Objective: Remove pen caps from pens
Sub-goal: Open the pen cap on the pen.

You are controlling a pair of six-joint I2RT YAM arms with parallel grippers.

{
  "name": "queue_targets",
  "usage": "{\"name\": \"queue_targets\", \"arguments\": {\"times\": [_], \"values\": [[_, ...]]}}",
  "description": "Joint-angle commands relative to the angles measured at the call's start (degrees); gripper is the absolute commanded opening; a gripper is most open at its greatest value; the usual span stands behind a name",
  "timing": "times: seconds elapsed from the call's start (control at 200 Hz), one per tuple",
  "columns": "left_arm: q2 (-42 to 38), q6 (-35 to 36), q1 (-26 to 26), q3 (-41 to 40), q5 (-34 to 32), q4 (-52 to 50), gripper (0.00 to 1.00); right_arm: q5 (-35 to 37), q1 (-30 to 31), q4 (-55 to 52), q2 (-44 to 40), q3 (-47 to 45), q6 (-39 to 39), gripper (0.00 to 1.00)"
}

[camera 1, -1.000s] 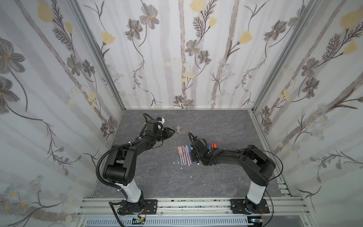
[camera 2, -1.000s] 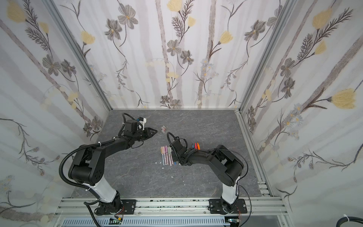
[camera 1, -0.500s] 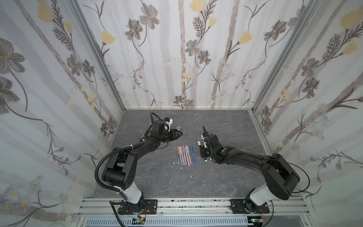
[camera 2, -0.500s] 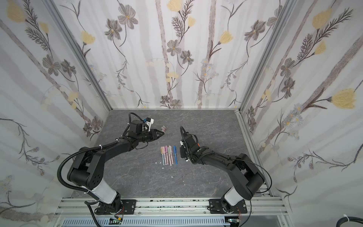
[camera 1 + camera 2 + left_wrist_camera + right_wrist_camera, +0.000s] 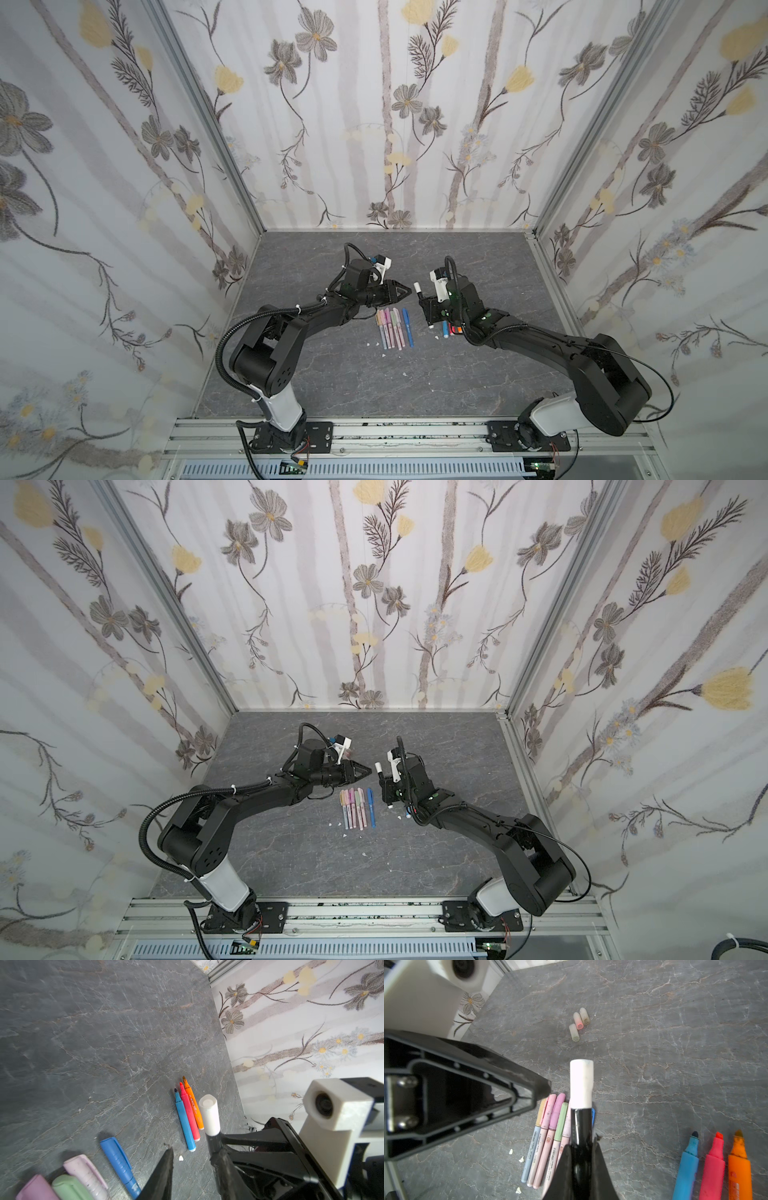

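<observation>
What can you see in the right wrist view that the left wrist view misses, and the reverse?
Only the right wrist view: three loose caps lying together beyond the pens. Only the left wrist view: the right arm's white camera housing. Both: the black pen with its white cap on, the uncapped blue, red and orange markers, and the capped pastel pens.

Two black arms reach in over the grey table point(image 5: 311, 854). The right gripper point(image 5: 383, 782) pinches a black pen point(image 5: 381, 777) with a white cap point(image 5: 378, 767) on its end. The cap points at the left gripper point(image 5: 366, 772), just beside it, not touching. That one's jaws may be a little apart, but it is hard to see from up here. Below them lies a row of pens point(image 5: 353, 809), side by side, with the blue one point(image 5: 371, 808) nearest the right gripper
</observation>
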Motion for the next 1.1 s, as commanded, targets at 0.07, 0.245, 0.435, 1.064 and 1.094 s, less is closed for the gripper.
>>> {"name": "queue_targets", "arguments": {"times": [0.07, 0.245, 0.435, 1.064, 1.094], "values": [[0.97, -0.92, -0.43, 1.67, -0.4, 2.78, 0.36, -1.96, 0.01, 2.37, 0.43, 1.0, 0.07, 0.03], [2.67, -0.64, -0.72, 3.5, -0.87, 2.48, 0.37, -2.86, 0.09, 2.97, 1.13, 0.85, 0.47, 0.02], [4.69, -0.72, -1.09, 4.77, -0.88, 2.84, 0.37, -3.5, 0.08, 3.4, 1.31, 0.77, 0.77, 0.02], [6.6, -1.16, -1.3, 6.21, -0.97, 3.74, 0.15, -4.42, 0.1, 4.57, 2.41, 0.65, 1.12, 0.02], [6.62, -1.29, -1.26, 6.21, -0.9, 3.91, 0.13, -4.37, 0.01, 4.61, 2.38, 0.65, 1.11, 0.02]]}}
